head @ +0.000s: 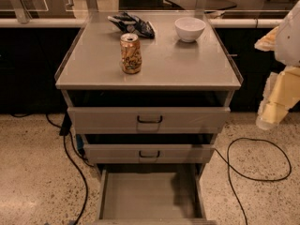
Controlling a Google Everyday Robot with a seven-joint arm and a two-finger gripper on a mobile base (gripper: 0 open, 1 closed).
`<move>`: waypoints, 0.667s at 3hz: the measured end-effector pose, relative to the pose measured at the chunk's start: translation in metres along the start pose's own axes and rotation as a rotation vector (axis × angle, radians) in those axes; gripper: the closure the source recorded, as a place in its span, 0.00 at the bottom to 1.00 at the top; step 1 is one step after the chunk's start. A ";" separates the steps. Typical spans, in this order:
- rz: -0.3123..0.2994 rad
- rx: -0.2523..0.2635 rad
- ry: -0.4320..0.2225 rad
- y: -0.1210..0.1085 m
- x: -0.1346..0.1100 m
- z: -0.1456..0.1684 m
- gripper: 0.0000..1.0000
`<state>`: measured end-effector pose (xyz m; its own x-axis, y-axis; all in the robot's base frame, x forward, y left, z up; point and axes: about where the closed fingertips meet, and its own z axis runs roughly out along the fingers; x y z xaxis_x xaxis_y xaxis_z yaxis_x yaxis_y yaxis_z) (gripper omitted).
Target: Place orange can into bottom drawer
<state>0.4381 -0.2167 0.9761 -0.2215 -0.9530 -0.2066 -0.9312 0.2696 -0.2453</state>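
The orange can [131,53] stands upright on the grey cabinet top [187,69], left of centre, with its silver top and pull tab showing. The bottom drawer [149,196] is pulled out below the two upper drawers; its plain grey interior holds nothing. My gripper [276,100] hangs at the right edge of the view, beside and off the cabinet's right side, well away from the can. It holds nothing that I can see.
A white bowl [190,28] and a dark crumpled bag [132,24] sit at the back of the cabinet top. The two upper drawers with black handles [149,120] are pushed in. Black cables [253,158] lie on the speckled floor on both sides.
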 end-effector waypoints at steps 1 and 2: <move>-0.001 0.000 -0.002 0.000 0.000 0.000 0.00; -0.015 0.004 -0.044 0.006 -0.003 -0.001 0.00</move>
<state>0.4331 -0.2129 0.9761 -0.1948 -0.9499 -0.2445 -0.9331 0.2563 -0.2524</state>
